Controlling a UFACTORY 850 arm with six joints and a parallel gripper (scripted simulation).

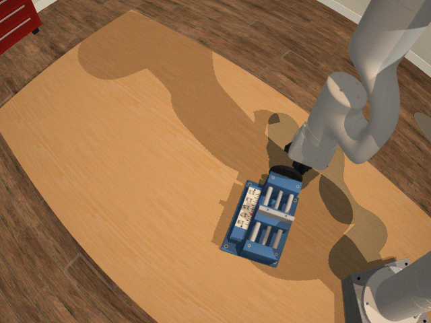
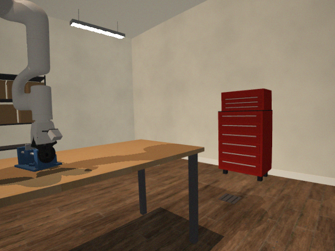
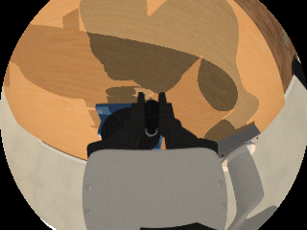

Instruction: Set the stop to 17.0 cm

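Note:
A blue screw-stage fixture (image 1: 261,253) (image 2: 26,165) stands on the table. Its light grey stop (image 1: 275,213) sits across the rods, about mid-travel. The red pointer (image 1: 251,214) is beside the white scale (image 1: 240,222), close to the 17 mark; the exact tenths are too small to read. The black handwheel (image 1: 285,171) (image 2: 46,153) (image 3: 117,126) is on the fixture's end. My gripper (image 3: 151,101) is shut on the handwheel's black knob (image 3: 152,115), which shows between the fingers in the wrist view. In the top view the fingertips are mostly hidden by the wrist.
The wooden table (image 1: 114,146) (image 2: 130,151) carries the fixture. The arm's base (image 1: 355,288) stands at the lower right in the top view. The arm hangs over the handwheel end. A red tool cabinet (image 2: 239,135) stands on the floor away from the table.

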